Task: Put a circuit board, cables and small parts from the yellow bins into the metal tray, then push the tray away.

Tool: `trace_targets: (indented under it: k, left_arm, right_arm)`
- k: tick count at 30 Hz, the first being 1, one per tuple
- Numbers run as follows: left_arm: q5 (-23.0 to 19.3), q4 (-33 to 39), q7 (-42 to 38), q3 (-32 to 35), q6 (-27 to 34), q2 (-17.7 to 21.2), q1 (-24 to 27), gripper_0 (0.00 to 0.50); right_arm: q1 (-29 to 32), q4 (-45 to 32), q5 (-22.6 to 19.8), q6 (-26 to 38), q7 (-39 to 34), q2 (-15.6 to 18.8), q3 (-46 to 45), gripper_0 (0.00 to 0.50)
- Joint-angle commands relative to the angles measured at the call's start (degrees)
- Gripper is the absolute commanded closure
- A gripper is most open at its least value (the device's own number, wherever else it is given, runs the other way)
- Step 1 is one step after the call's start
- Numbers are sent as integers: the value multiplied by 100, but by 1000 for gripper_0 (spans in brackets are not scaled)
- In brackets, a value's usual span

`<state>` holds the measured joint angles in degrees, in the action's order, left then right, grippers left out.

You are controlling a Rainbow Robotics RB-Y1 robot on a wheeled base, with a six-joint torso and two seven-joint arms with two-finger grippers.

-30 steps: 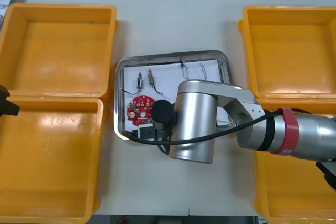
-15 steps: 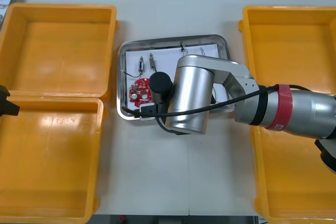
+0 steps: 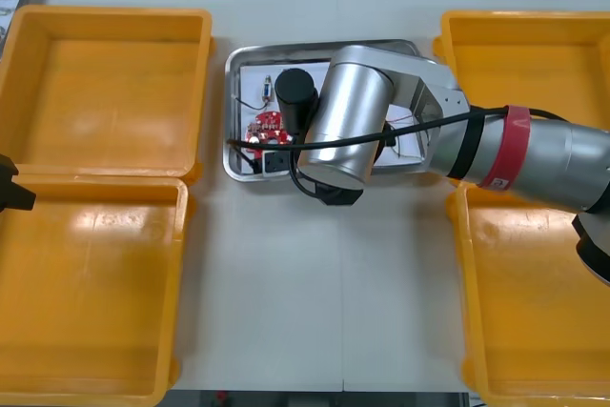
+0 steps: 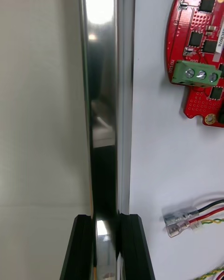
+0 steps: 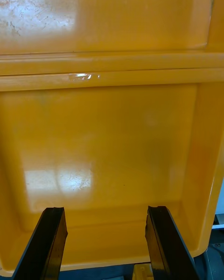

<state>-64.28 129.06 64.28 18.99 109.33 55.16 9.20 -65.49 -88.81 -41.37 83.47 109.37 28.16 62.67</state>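
Your right claw [image 4: 105,224] is clamped narrow on the tray [image 4: 105,98]. One black finger [image 4: 81,247] is against the outside of the shiny near rim, the other is on the inner side, and the rim is pinched between them.

In the front view your right arm [image 3: 534,164] reaches in from 3 o'clock, and its wrist covers the middle of the tray [image 3: 286,48]. The tray lies on the table [image 3: 286,283] towards 12 o'clock, between the two far bins [image 3: 105,14]. The other two bins stand at 8 and 4 o'clock.

Inside the tray, on the white floor:
- The red board [image 3: 265,127] lies at the tray's 9 o'clock side. In the right wrist view it sits [image 4: 200,51] well ahead of the inner finger, its green terminal block facing the rim.
- A small metal part [image 3: 268,89] lies towards the tray's 10 o'clock corner, just beyond the board.
- A red and yellow cable [image 4: 179,219], with a clear connector on its end, lies just beside the inner finger without touching it.

Your left claw [image 5: 106,212] hangs at the table's 9 o'clock edge with its fingers spread wide and nothing between them. It is above the bare floor of a left bin [image 5: 107,135], but you cannot tell which of the two.
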Motion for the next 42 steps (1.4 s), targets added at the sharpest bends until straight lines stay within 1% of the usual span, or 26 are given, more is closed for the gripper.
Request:
trace_targets:
  k: [1,6,8,13,20,25,32,37,42]
  left_arm:
    - [21,137,-108,148,-43,232,-94,0]
    - [21,137,-108,148,-43,232,-94,0]
    - [21,137,-108,148,-43,232,-94,0]
    - [21,137,-108,148,-43,232,-94,0]
    - [21,137,-108,148,-43,232,-94,0]
    - [21,137,-108,148,-43,232,-94,0]
    - [21,137,-108,148,-43,232,-94,0]
    - [21,137,-108,148,-43,232,-94,0]
    - [21,137,-108,148,-43,232,-94,0]
  right_arm:
    - [-482,294,-56,-199,242,-127,-168,500]
    - [-579,558,-65,-446,330,-144,-168,500]
    - [-640,672,-161,-489,365,-162,-168,500]
    - [-869,1121,-618,-569,506,-171,-238,500]
    - [-1027,1437,-715,-639,647,-276,-308,500]
    - [-1203,1806,-891,-780,717,-434,-317,500]
    - [-1247,1947,-926,-1122,822,-469,-317,500]
    - [-1264,1964,-908,-1149,954,-487,-317,500]
    - [-1264,1956,-794,-1184,1086,-487,-317,500]
